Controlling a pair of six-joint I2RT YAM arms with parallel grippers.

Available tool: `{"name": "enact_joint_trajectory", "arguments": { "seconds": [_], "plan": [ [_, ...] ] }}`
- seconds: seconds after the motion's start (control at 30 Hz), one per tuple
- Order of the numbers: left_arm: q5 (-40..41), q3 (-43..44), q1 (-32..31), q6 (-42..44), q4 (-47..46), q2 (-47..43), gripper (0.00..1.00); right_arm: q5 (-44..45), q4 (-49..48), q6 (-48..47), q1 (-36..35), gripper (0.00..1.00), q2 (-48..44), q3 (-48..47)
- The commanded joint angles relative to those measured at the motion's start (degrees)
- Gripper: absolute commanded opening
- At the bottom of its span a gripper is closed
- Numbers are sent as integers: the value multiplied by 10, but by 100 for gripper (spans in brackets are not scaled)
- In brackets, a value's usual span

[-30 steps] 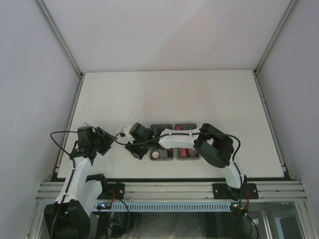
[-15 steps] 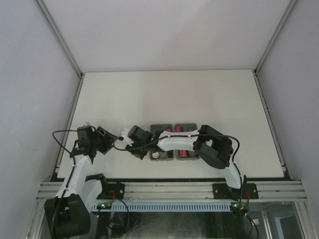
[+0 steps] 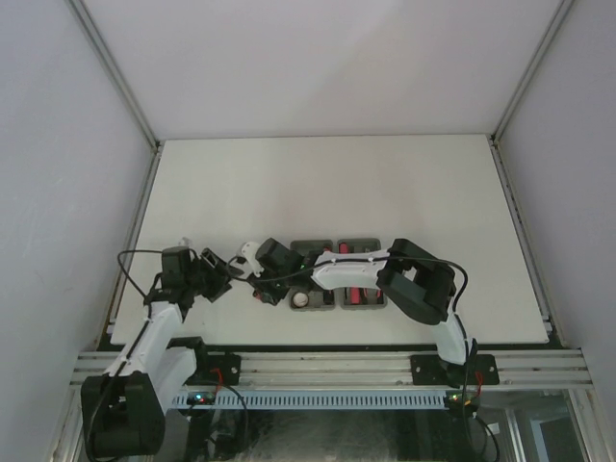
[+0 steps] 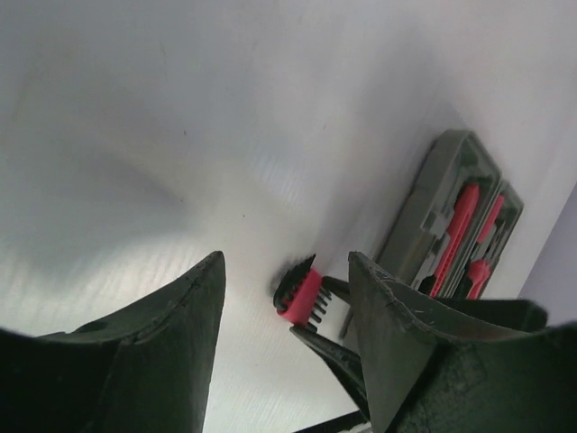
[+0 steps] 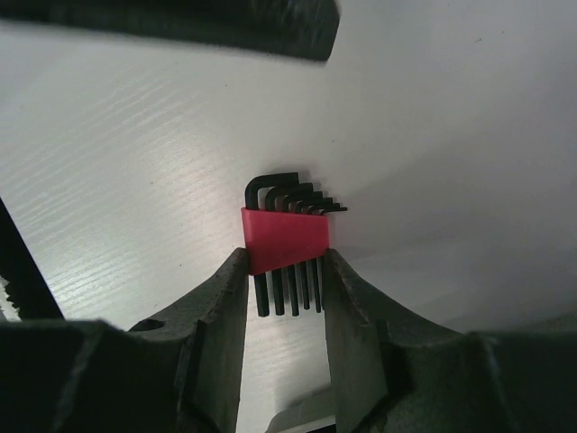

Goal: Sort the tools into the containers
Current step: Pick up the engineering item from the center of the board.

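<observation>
A set of black hex keys in a red holder (image 5: 284, 236) lies on the white table, left of the two grey containers (image 3: 313, 244). My right gripper (image 5: 284, 263) has its fingers (image 5: 225, 293) pressed against both sides of the red holder. From the left wrist view the same set (image 4: 302, 296) shows just beyond my left gripper (image 4: 285, 262), which stands open with nothing between its fingers. Red-handled tools (image 4: 462, 221) lie in the recesses of the containers (image 4: 431, 194). From above, both grippers meet at the set (image 3: 258, 295), left gripper (image 3: 219, 279) on its left.
The right arm (image 3: 346, 271) stretches across the two trays, covering much of them. A small white thing (image 3: 301, 299) sits in the left tray. The left arm's dark finger (image 5: 225, 23) fills the top of the right wrist view. White walls enclose the table.
My right gripper has stayed at the hex key set and narrowed onto its red holder. The left gripper has swung right, toward the set, staying open.
</observation>
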State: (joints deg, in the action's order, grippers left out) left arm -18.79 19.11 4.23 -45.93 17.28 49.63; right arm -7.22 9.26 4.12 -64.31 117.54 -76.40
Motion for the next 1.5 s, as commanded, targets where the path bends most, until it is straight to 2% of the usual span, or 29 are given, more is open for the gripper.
{"name": "enact_joint_trajectory", "arguments": {
  "seconds": [0.0,0.5,1.13,1.27,1.47],
  "plan": [
    [-6,-37,-38,-26,-47,-3,61,-44,44,43,10,28,26,34],
    [-27,-119,-79,-74,-131,16,59,-63,27,68,20,25,32,42],
    [-46,-130,-101,-72,-109,54,52,-71,12,87,32,23,31,52],
    [-49,-130,-102,-78,-109,49,46,-73,9,89,32,23,32,52],
    [-43,-128,-102,-88,-109,35,28,-72,5,91,33,23,35,52]
  ]
}}
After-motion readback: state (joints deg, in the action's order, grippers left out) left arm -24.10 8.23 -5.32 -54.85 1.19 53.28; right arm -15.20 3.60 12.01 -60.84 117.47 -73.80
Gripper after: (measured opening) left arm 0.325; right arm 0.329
